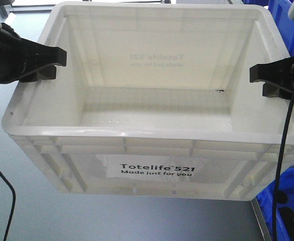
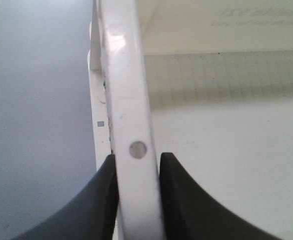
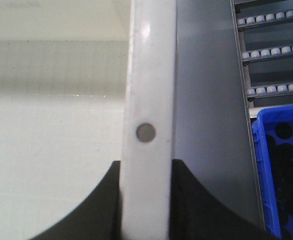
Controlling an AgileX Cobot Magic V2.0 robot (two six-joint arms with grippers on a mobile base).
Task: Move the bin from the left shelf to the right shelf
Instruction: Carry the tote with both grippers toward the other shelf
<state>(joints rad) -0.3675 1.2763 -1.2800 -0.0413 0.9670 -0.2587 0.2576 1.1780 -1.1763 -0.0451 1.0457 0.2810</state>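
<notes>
Nearest the front camera, the printed side of the bin (image 1: 157, 170) is seen, its long axis running left to right between the 2 arms. The left tool (image 1: 56, 64) is clamped on the left rim and the right tool (image 1: 260, 83) on the right rim, each with 1 finger inside the wall and 1 outside. Neither arm is nearer. A blue bin (image 1: 287, 201) lies just beside the right end, so clearance there is judged necessary.
</notes>
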